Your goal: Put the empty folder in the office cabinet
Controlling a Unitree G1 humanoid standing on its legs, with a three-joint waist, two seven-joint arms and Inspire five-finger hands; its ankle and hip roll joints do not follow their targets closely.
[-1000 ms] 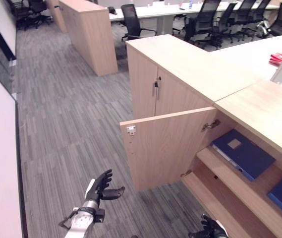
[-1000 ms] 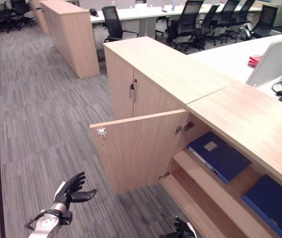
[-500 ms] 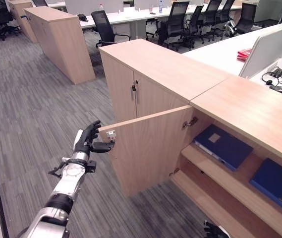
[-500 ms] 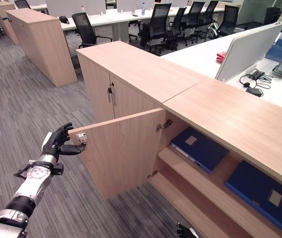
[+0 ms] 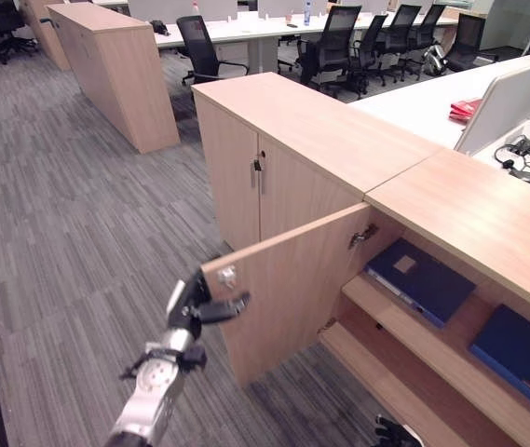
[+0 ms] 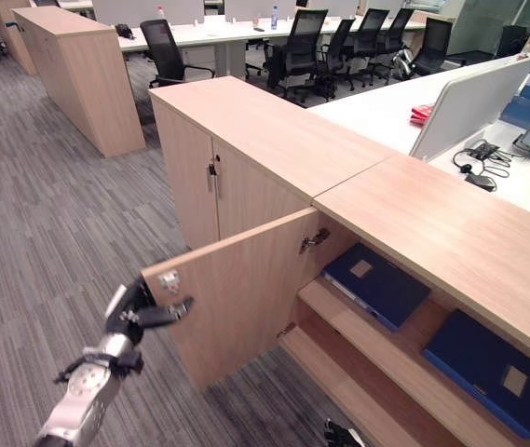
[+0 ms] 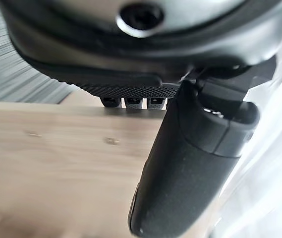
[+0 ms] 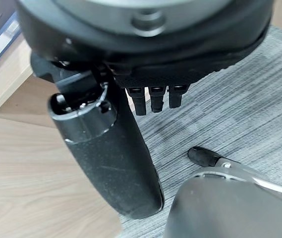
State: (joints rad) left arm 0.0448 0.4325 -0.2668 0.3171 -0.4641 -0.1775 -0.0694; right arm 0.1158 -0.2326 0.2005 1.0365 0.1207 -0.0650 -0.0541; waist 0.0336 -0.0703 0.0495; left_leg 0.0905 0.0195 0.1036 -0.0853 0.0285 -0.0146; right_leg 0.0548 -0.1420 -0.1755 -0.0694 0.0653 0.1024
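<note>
left hand (image 5: 193,303) is at the free edge of the open cabinet door (image 5: 292,284), fingers behind the outer face, thumb stretched across the inner face just below the small metal catch (image 5: 226,276) at the door's top corner, so the hand is open around the door edge. in the left wrist view the thumb (image 7: 188,163) lies over the wood panel with the fingers (image 7: 126,102) poking past the far side of it. right hand (image 5: 393,433) shows low at the bottom edge of the head views, down by the floor in front of the cabinet; in the right wrist view its thumb (image 8: 108,153) and fingers (image 8: 153,99) hang straight and loose over the grey carpet (image 8: 240,104), holding nothing. the open office cabinet (image 6: 432,223) has two wooden shelves. a blue folder (image 6: 376,282) lies flat on the upper shelf (image 6: 358,326) just inside the hinged side, with a small pale label on its cover. a second blue folder (image 6: 488,370) lies flat further along the same shelf, apart from the first. the lower shelf (image 6: 339,368) is bare wood. next cabinet (image 5: 274,140) along has its doors closed, with metal handles (image 5: 258,168) at the seam. behind are a desk (image 5: 274,26) with black office chairs (image 5: 339,47), and something red (image 5: 465,109) on a white desk (image 5: 423,102).
</note>
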